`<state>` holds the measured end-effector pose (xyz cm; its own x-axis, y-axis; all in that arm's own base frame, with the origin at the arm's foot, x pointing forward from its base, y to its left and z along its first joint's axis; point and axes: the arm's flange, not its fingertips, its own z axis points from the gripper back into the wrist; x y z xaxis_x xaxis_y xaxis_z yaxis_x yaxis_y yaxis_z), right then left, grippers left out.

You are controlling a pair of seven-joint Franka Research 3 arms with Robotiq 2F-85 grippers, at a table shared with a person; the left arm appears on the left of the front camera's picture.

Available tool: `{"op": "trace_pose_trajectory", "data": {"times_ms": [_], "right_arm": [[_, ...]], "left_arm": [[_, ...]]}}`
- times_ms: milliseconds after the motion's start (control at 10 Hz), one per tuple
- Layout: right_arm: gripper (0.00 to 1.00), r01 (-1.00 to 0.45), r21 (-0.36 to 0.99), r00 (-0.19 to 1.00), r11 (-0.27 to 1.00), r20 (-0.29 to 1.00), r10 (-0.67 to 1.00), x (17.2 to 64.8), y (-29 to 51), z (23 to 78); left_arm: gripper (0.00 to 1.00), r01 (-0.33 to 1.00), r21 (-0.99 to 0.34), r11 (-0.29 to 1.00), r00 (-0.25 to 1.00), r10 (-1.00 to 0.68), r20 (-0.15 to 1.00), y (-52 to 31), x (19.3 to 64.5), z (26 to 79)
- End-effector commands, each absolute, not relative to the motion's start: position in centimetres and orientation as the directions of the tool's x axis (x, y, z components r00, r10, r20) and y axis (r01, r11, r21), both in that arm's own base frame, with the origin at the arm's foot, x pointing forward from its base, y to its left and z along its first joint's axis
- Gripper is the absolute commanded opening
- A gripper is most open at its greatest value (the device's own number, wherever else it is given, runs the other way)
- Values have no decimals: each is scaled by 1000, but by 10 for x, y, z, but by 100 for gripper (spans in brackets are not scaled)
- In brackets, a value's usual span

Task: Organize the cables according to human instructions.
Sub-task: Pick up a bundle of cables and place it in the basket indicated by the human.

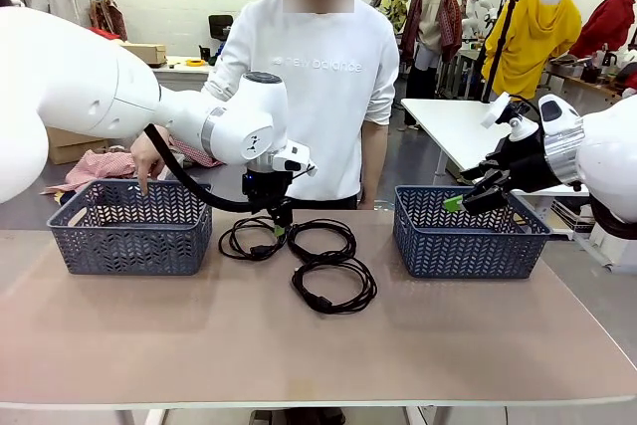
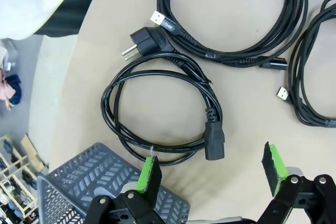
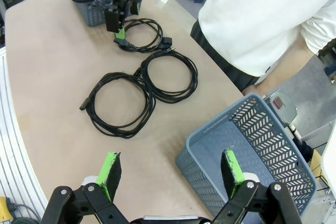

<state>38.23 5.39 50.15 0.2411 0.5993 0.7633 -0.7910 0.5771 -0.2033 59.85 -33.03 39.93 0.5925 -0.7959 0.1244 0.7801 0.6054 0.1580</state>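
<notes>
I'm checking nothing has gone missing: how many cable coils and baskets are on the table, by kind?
Black cable coils: 3
Grey-blue baskets: 2
Total: 5

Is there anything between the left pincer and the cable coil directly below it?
Nothing visible stands between them. The open left pincer hangs over the cable coil, with free air down to it.
</notes>
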Motion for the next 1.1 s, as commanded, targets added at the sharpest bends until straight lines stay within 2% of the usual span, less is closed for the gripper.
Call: {"op": "trace_pose_trajectory", "data": {"times_ms": [0,600,1000], "right_arm": [[100,-792,-205,235,575,766,598,384,53,500],[100,-792,-205,235,575,766,598,384,53,500],[100,-792,-205,235,575,766,598,384,53,500]], "left_arm": [[100,776,158,610,597,-792,125,-326,595,404],[100,772,132,622,602,-782,164,-329,613,378],[100,774,95,626,612,-779,136,-334,620,361]]}}
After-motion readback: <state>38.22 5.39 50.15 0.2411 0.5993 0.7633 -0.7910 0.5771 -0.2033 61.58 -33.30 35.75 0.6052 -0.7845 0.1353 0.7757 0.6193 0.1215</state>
